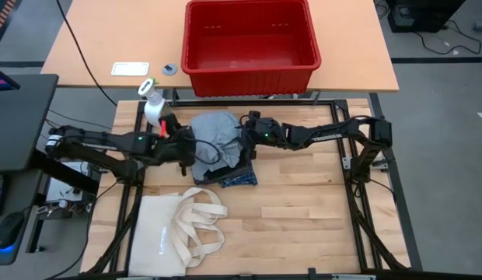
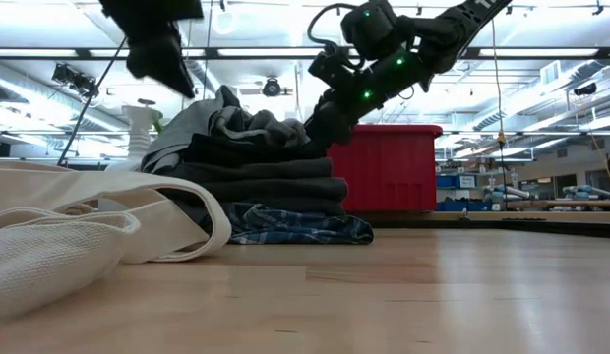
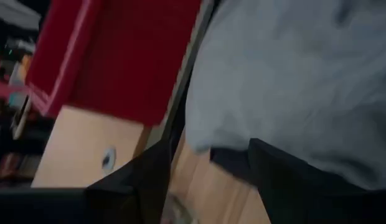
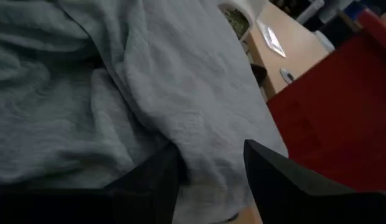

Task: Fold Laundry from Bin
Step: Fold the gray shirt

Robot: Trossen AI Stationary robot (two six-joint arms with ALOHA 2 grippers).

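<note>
A stack of folded laundry (image 1: 221, 155) lies mid-table, with a blue plaid shirt (image 2: 295, 228) at the bottom and dark pieces above it. A rumpled light grey garment (image 1: 216, 131) lies on top. The red bin (image 1: 250, 68) stands beyond the table's far edge. My left gripper (image 1: 183, 148) is open at the stack's left side, raised above it in the low view (image 2: 172, 64), with bare wood between its fingers (image 3: 205, 180). My right gripper (image 1: 245, 131) is open at the stack's right top edge (image 2: 325, 118). My right gripper has the light grey garment's right-hand edge (image 4: 208, 165) in the gap between its two open fingers (image 4: 277, 177). The fingers slant down at it from the table's right. Whether they press the cloth I cannot tell. The garment lies slack on the stack.
A cream tote bag (image 1: 175, 229) with long handles lies at the near left, close to the stack. A white spray bottle (image 1: 152, 105) stands at the far left corner. Bare wood (image 1: 319, 210) spreads to the near right.
</note>
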